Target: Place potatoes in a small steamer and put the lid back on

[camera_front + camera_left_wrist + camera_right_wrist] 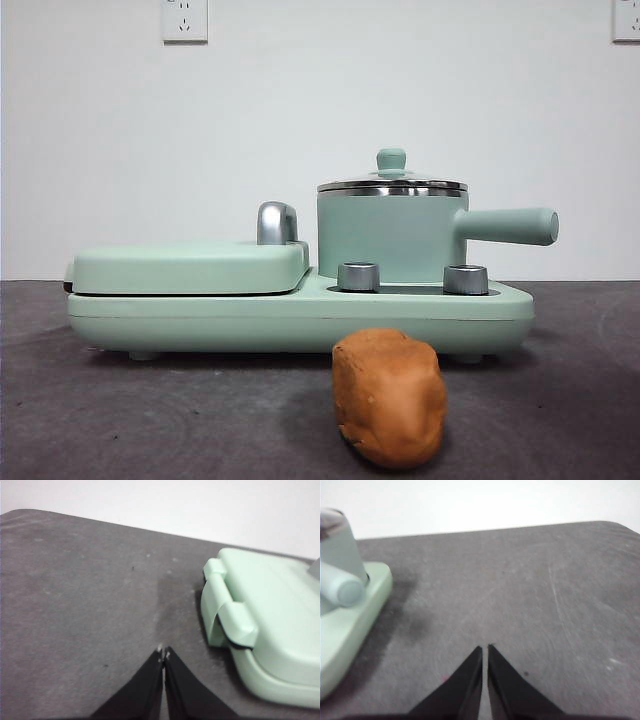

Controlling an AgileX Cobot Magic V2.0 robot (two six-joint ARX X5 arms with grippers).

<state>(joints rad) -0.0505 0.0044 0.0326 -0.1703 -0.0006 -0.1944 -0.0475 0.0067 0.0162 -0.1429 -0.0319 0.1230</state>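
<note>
The orange-brown potato (389, 397) lies on the dark table in front of the appliance, near the front edge. The small mint-green steamer (392, 234) stands on the right part of the appliance base, its stubby handle (508, 226) pointing right. The lid (392, 183) with its mint knob sits closed on the steamer. My left gripper (163, 654) is shut and empty over bare table beside the griddle end. My right gripper (484, 649) is shut and empty over bare table beside the steamer (337, 545) and its handle (341, 587). Neither gripper shows in the front view.
The flat mint-green griddle cover (190, 266) with a chrome handle (276, 223) takes up the appliance's left part; it also shows in the left wrist view (270, 620). Two steel knobs (358, 276) sit on the base front. A white wall stands behind.
</note>
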